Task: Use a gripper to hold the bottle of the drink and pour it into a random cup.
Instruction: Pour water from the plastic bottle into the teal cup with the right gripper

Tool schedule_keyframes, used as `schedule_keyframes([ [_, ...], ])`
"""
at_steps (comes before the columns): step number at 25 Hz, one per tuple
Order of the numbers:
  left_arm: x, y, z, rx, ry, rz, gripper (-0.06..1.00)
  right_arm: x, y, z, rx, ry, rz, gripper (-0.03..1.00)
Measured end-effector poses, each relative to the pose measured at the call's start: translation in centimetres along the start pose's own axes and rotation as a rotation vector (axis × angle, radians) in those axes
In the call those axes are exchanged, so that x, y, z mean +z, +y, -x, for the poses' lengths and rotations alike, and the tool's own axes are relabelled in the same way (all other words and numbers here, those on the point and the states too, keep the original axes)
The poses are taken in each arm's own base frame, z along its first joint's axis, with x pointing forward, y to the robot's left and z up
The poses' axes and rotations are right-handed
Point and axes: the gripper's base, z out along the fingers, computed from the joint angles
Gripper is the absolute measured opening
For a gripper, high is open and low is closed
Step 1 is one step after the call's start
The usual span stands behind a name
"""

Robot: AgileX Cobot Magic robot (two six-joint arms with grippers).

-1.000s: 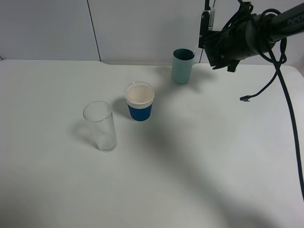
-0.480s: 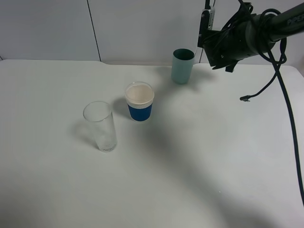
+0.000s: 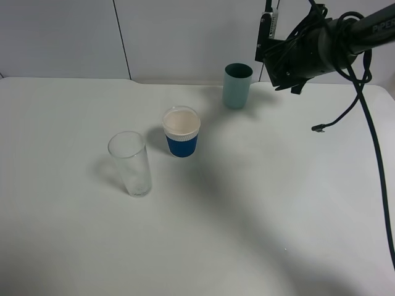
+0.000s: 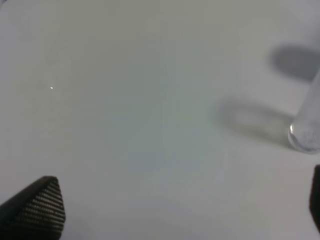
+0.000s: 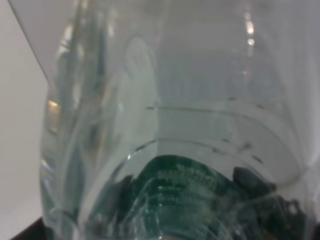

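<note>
1. Bottle [image 5: 165, 125]: thin clear plastic with a rippled, glinting wall; a dark green label [image 5: 185, 190] shows through its curve
2. Right gripper [image 3: 276, 52]: black and trailing cables, clamped on the bottle, which fills the right wrist view; in the high view the bottle itself cannot be made out
3. The gripper hangs above the far side of the white table [image 3: 278, 203], just right of the cup [image 3: 237, 86], an upright matte teal cylinder
4. Paper cup [image 3: 181, 132], white with a blue ribbed sleeve, and tall clear glass [image 3: 131, 163]: both upright, left of the cup
5. Left gripper [image 4: 177, 210]: ridged black fingertips spread wide, grasping nothing
</note>
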Motion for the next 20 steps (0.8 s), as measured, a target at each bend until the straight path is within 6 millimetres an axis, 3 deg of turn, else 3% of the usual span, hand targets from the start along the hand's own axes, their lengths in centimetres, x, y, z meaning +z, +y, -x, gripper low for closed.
schedule_keyframes([
  [20,0.0,0.0,0.0,0.0,0.0,0.0,0.99,-0.45,0.13,0.37,0.004,-0.008,0.006,0.53],
])
